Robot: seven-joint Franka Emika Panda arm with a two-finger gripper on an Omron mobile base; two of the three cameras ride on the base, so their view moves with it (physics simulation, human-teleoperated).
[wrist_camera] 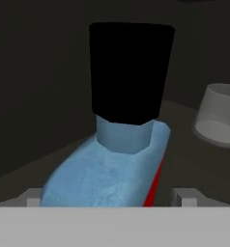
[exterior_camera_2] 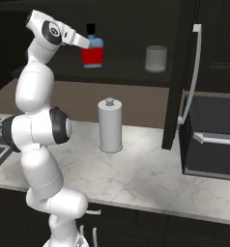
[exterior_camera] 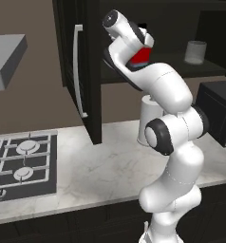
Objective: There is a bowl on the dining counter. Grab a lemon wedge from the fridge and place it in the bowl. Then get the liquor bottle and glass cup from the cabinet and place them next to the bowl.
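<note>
The liquor bottle (exterior_camera_2: 93,54), red with light blue shoulders and a black cap, stands upright on the shelf of the open black cabinet (exterior_camera_2: 184,72). My gripper (exterior_camera_2: 89,45) reaches in at shoulder height, open, with a finger on each side of the bottle (wrist_camera: 112,169). A small gap shows beside the right fingertip (wrist_camera: 184,196). From the left base view the bottle (exterior_camera: 141,56) is partly hidden behind my wrist. The glass cup (exterior_camera_2: 156,58) stands on the same shelf, to the bottle's right and clear of it, also seen as a tumbler (exterior_camera: 195,52). The bowl, lemon wedge, fridge and dining counter are out of view.
A white cylinder canister (exterior_camera_2: 110,125) stands on the marble counter (exterior_camera_2: 146,173) under the shelf. The open cabinet door (exterior_camera: 79,71) hangs to the left of my arm. A black microwave (exterior_camera_2: 213,140) sits at the right, a cooktop (exterior_camera: 22,163) at the left.
</note>
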